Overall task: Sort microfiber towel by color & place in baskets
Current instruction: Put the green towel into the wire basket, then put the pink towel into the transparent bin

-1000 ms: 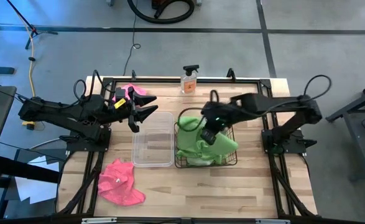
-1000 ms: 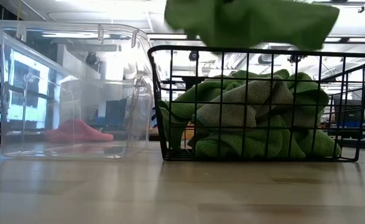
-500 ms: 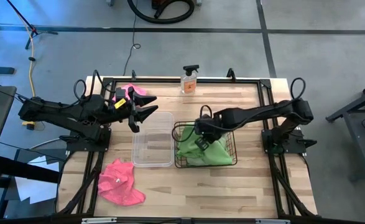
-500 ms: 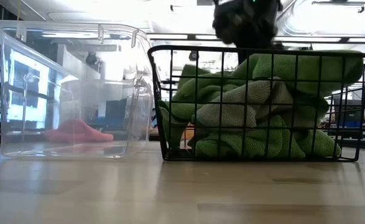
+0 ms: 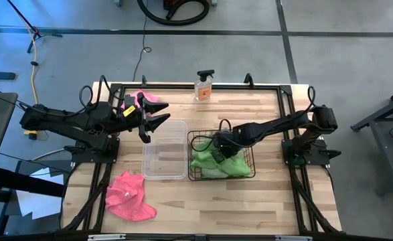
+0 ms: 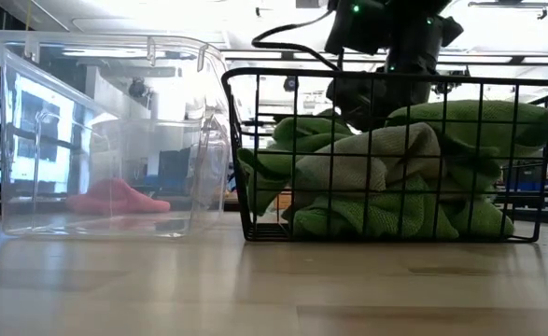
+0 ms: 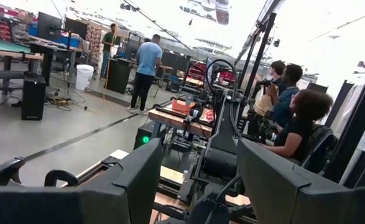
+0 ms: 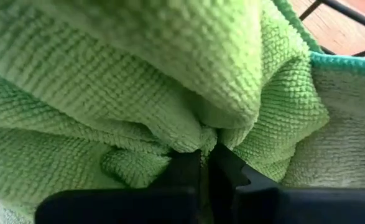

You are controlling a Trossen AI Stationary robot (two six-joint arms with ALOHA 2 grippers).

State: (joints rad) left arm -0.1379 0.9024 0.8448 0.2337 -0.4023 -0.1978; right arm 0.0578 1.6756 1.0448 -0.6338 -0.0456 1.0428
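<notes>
I have the right gripper [image 5: 217, 148] down inside the black wire-mesh basket [image 5: 249, 171], its fingers pinched together on a fold of green microfiber towel [image 8: 170, 93] atop the green pile. To finish well, I would release only once the cloth sits below the rim, then lift straight up so no corner snags. The left gripper [image 5: 152, 117] hovers with fingers spread and empty beside the clear plastic tub [image 5: 164, 175]. Two pink towels [image 5: 129, 195] lie outside it.
</notes>
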